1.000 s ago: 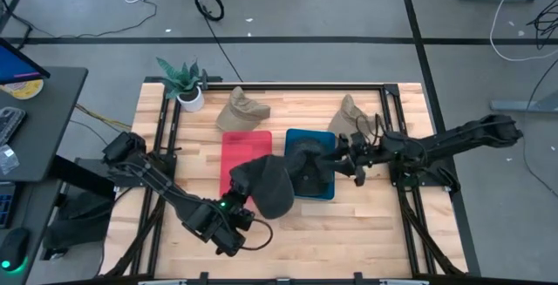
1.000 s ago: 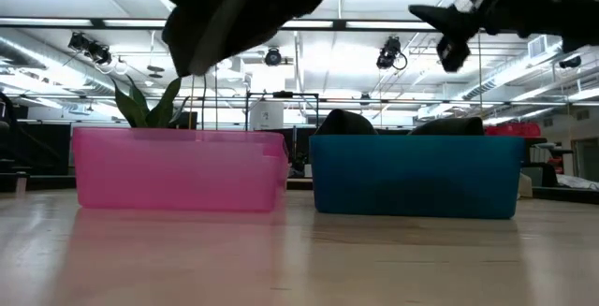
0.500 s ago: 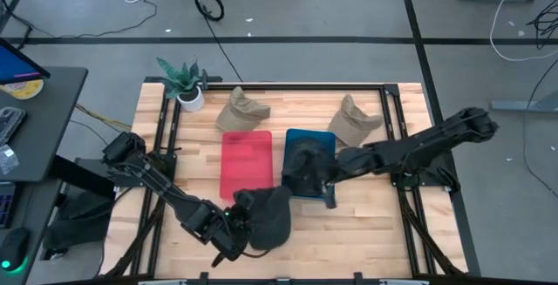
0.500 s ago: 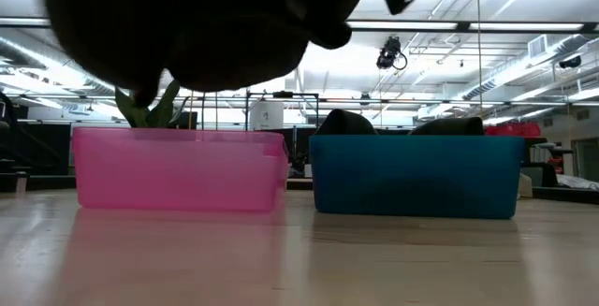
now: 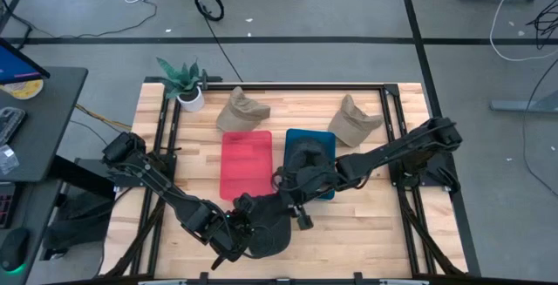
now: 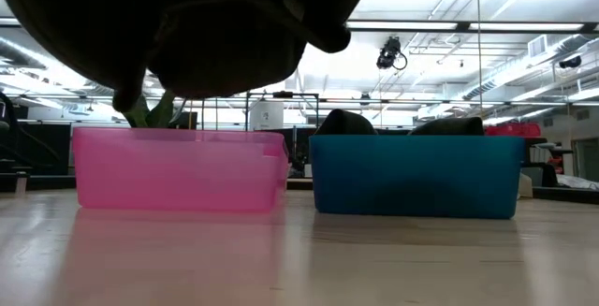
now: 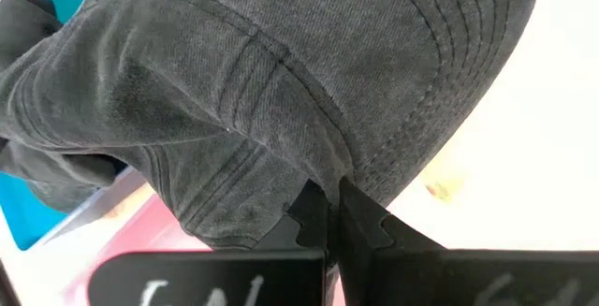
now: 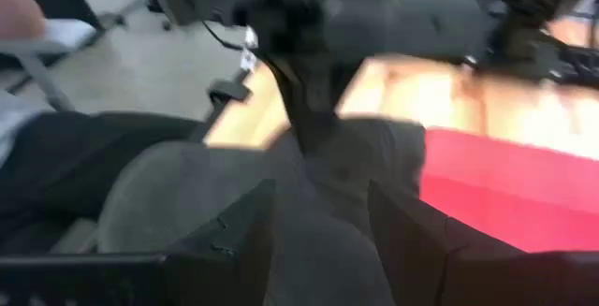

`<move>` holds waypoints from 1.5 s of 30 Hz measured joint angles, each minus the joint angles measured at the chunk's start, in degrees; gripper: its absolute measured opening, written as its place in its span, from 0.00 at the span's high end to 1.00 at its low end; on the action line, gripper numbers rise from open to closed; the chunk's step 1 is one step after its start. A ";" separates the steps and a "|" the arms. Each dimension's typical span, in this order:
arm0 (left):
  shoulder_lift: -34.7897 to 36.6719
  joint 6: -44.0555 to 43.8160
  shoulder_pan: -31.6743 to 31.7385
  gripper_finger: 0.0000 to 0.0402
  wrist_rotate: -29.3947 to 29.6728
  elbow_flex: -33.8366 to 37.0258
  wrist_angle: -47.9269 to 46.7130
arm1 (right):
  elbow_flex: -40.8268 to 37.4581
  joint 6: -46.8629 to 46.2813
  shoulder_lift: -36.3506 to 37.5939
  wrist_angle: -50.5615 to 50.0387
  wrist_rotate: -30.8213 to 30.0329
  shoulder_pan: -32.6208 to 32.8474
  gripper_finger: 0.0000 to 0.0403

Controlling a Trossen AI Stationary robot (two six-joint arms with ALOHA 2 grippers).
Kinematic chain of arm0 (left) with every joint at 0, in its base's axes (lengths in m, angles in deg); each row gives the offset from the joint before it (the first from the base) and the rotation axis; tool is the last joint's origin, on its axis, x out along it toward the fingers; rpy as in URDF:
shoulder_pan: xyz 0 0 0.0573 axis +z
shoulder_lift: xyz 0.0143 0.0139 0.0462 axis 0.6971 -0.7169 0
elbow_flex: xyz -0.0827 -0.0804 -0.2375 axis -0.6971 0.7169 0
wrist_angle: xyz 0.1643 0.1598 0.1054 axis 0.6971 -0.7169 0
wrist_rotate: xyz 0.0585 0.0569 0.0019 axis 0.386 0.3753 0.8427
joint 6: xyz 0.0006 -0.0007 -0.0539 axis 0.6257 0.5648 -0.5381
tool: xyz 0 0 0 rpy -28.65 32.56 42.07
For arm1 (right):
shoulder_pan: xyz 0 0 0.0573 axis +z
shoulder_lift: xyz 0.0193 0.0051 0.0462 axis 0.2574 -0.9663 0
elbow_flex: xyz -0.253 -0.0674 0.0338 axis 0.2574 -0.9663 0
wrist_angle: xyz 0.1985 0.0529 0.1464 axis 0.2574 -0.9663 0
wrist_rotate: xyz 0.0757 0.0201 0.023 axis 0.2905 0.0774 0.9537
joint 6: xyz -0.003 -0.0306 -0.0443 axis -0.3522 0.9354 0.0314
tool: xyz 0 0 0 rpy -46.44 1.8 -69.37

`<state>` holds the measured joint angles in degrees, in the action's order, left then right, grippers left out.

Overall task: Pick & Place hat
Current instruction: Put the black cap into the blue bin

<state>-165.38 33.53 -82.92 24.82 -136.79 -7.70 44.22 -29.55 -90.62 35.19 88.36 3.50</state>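
Note:
A dark grey cap [image 5: 268, 230] hangs in the air near the table's near edge, in front of the pink bin [image 5: 247, 165]. It fills the top of the low view as a dark shape [image 6: 187, 25]. My left gripper [image 5: 237, 234] is shut on it from its left. My right gripper [image 5: 295, 213] is open and reaches over from the blue bin [image 5: 324, 191] to the cap's right side. In the right wrist view its fingers [image 8: 251, 226] stand on either side of the grey cloth [image 8: 225, 194]. More dark caps lie in the blue bin. My left gripper pinches a fold of the cap's cloth [image 7: 323, 170] between its two fingertips, where the crown meets the stitched brim. The cap is lifted clear of the table and spreads out beyond the fingers. My right gripper is at the cap's right side; whether it touches the cloth cannot be told.
Two tan caps [image 5: 242, 109] [image 5: 353, 119] lie near the table's far edge, and a potted plant [image 5: 185, 83] stands at the far left corner. The pink and blue bins stand side by side mid-table. Bare wood shows along the near edge and near right.
My left gripper has carried the cap from over the pink bin's near end toward the table's near edge. My right gripper has swept from the blue bin's right side toward the near left, closing in on the cap.

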 joint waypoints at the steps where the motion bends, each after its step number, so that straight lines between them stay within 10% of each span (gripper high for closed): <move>1: 0.00 -0.25 -0.02 0.99 -0.15 0.00 -0.02 | 0.99 -0.56 -0.58 -0.05 0.28 0.00 0.57; 29: 0.00 -0.54 0.03 0.99 5.75 0.02 -2.32 | 2.82 -9.10 -6.73 -6.28 7.14 -0.70 0.58; 38: 0.00 -0.52 0.05 0.99 7.47 0.02 -2.51 | 2.84 -8.45 -6.71 -8.28 9.88 -0.76 0.96; 45: 0.00 -4.47 0.05 0.94 9.69 0.02 -2.75 | 2.84 -6.55 -6.64 -9.40 9.66 -1.01 0.99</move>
<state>-165.38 29.05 -82.87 34.51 -136.77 -10.45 47.06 -36.10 -97.27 25.79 98.02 2.50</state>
